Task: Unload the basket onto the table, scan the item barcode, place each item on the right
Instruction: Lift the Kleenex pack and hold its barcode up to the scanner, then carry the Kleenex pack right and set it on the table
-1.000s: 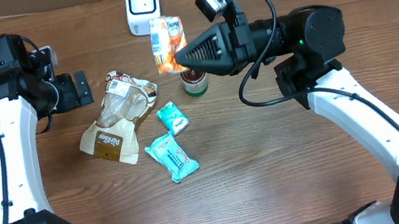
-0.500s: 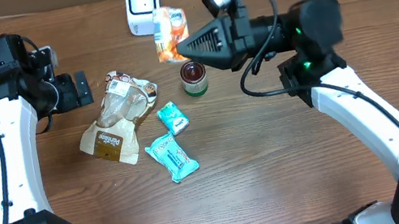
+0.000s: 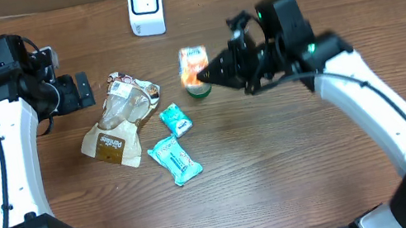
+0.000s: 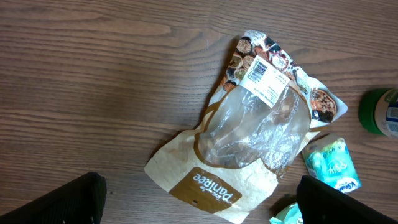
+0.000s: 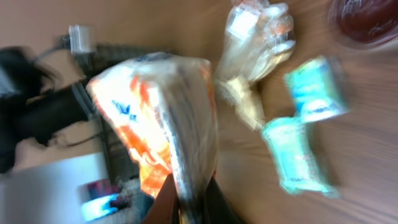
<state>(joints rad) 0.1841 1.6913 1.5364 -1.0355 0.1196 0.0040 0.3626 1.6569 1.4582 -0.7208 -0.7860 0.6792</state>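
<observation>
While the right jaws stand pressed together on an orange-and-white snack packet (image 3: 192, 64), it hangs above the table (image 3: 284, 192), just over a green can (image 3: 199, 92) with a dark lid and well apart from the white scanner (image 3: 146, 7) at the far edge. Blue print on the packet is too blurred to read. The left jaws are spread wide near a brown paper bag (image 4: 205, 183) lettered "panRee", with a white barcode sticker (image 4: 264, 78) and a clear window over pale contents. Beside it lie a small teal pack (image 3: 176, 120) and a larger teal pack (image 3: 175, 159).
</observation>
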